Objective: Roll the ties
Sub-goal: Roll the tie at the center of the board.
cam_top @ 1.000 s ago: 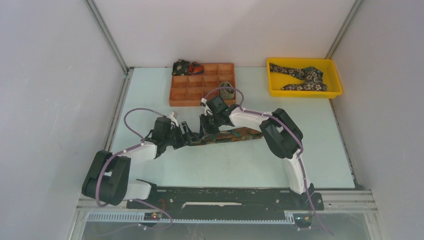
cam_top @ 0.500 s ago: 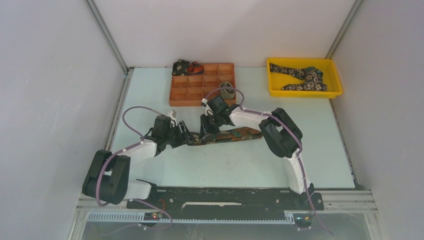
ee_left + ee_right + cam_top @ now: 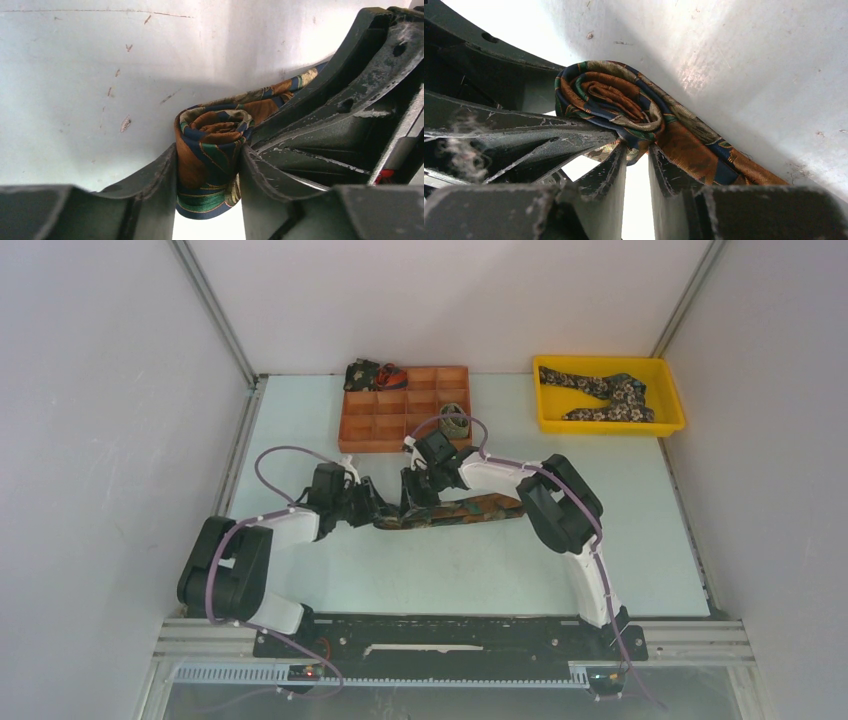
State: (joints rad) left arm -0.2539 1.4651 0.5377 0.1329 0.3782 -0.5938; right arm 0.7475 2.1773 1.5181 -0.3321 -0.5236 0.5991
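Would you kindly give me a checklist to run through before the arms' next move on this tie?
1. Left pincer straddles coil, both fingers touching: ok.
2. Right pincer pinches tie beside coil: ok.
3. Coil layers snug: ok.
4. Tail lies straight on table: ok.
5. Tray has free cells: ok.
6. Grip firm enough to lift: cannot tell.

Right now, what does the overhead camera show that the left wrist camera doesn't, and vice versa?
Only overhead: the orange divider tray with three rolled ties, and the yellow bin holding a floral tie. Only left wrist: the brown tie's spiral layers, squeezed between the left end effector's fingers. Both: that brown tie, partly rolled, on the table.
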